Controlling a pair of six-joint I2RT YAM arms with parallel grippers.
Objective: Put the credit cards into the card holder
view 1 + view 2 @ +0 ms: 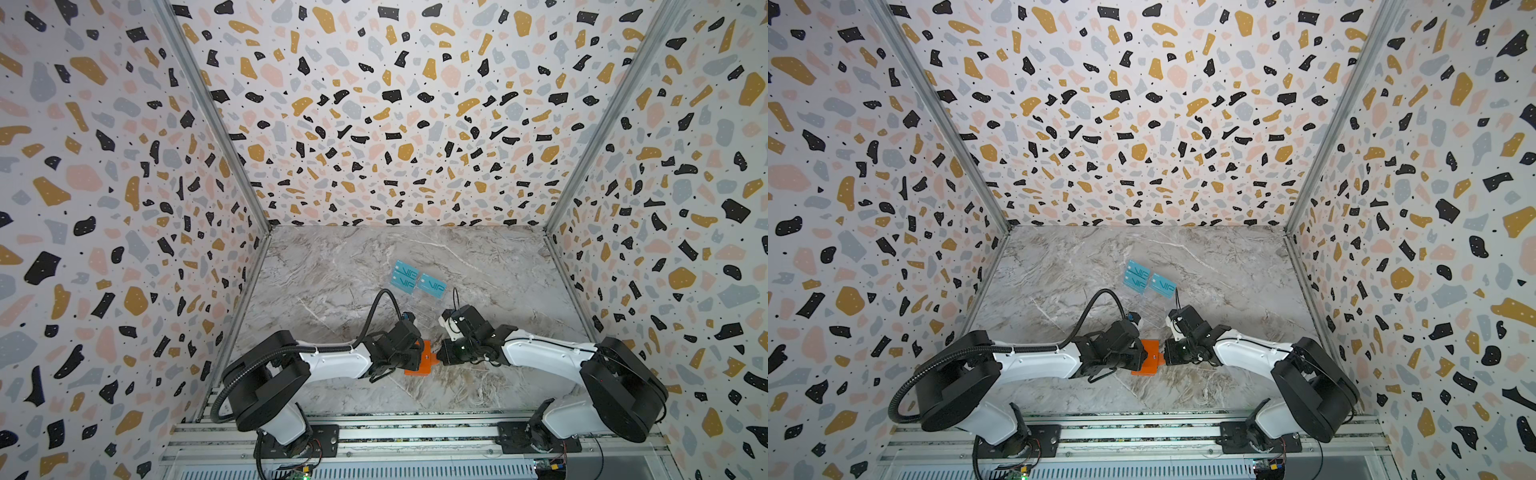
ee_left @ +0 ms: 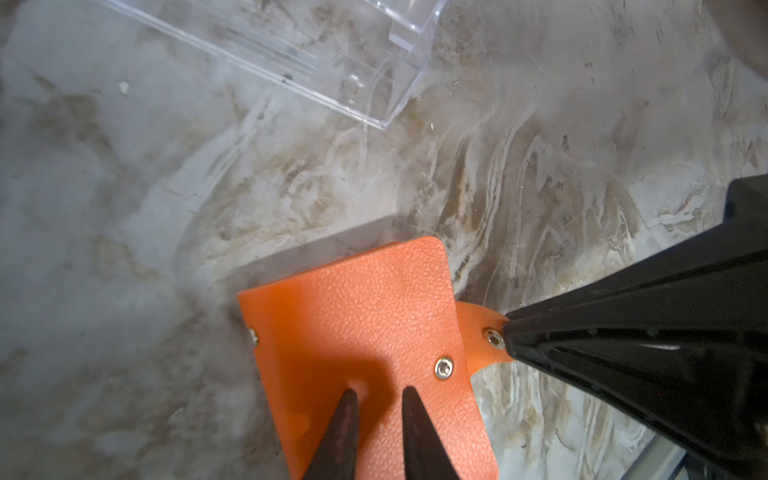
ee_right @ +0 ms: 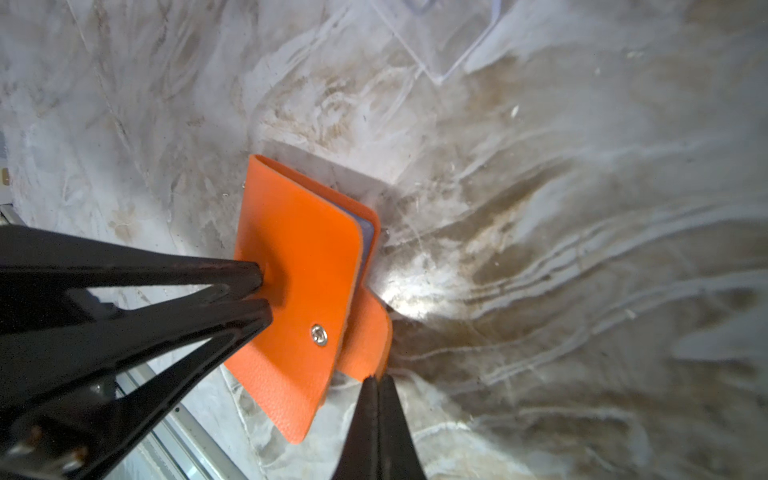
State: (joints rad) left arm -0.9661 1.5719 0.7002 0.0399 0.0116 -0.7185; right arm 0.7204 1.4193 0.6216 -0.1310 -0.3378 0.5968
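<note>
Orange card holder (image 2: 353, 311) lies flat on the marble table (image 1: 332, 270), near the front edge, between the two arms, covers folded together. Left gripper (image 2: 380, 395) comes down on its top cover, jaws a little apart, both tips resting on the leather and nothing between them. Right gripper (image 3: 376, 380) has jaws pressed together on the end of the holder's snap tab (image 2: 478, 340), which sticks out past the cover edge, off the metal stud (image 2: 444, 368). A pale sleeve edge (image 3: 365, 232) shows between the covers. Three teal credit cards (image 1: 432, 284) stand in the clear acrylic rack (image 2: 332, 62) farther back on the table, well apart from the holder; each reads "VIP" in large letters (smaller print too small to read). No other writing legible on the holder or the arms. Both top views show the same layout.
</note>
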